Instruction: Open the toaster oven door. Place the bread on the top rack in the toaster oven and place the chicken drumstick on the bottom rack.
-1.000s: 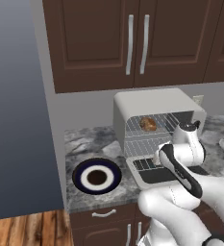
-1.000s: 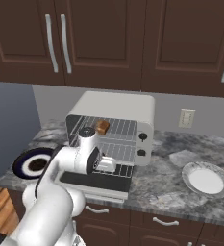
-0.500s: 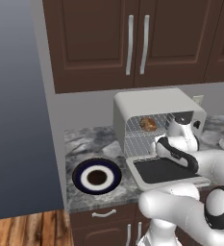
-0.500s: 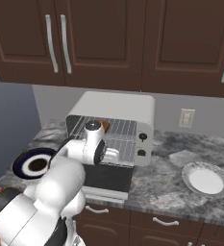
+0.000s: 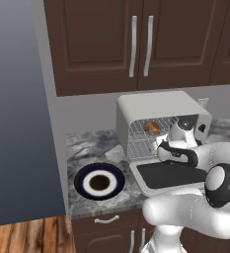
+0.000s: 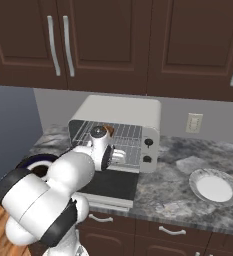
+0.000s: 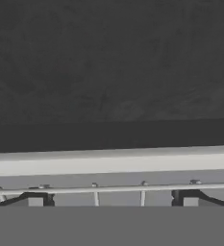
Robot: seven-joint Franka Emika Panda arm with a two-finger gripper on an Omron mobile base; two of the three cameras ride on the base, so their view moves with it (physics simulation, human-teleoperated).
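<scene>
Gripper (image 7: 110, 201) spread wide, holding nothing, I see | toaster oven door (image 5: 170, 174) flat just below it | bottom rack (image 7: 113, 188) at the fingertips | bread (image 5: 153, 128) on top rack (image 5: 148, 133), above and beyond | drumstick: can't locate it.

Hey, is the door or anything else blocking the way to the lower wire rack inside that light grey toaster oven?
Nothing visible does. The dark glass toaster oven door lies dropped flat in front of the opening. The tan bread lump sits higher up, on the top rack, leaving the bottom rack unblocked.
</scene>
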